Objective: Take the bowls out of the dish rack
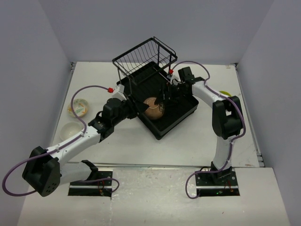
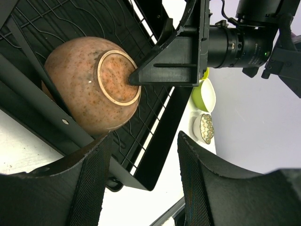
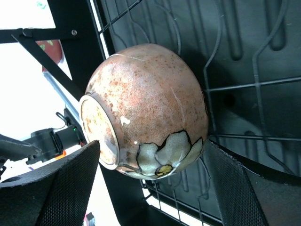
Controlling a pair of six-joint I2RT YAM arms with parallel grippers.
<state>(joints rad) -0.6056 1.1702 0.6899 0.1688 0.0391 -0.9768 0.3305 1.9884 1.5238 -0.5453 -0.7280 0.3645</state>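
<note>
The black dish rack [image 1: 186, 109] sits mid-table, with its wire basket [image 1: 143, 59] at the far end. One tan-brown bowl [image 1: 154, 108] lies on its side in the tray. My right gripper [image 1: 163, 98] straddles it. In the right wrist view one fingertip [image 3: 91, 153] meets the foot ring of the bowl [image 3: 146, 103] and the other touches its rim. My left gripper [image 2: 141, 183] is open and empty, above the rack's left edge, with the bowl [image 2: 84, 89] ahead of it.
A patterned bowl [image 1: 78, 107] and a white bowl [image 1: 70, 131] stand on the table at the left. A lime-green bowl [image 2: 204, 96] and a small patterned bowl [image 2: 205, 128] stand to the right of the rack. White walls enclose the table.
</note>
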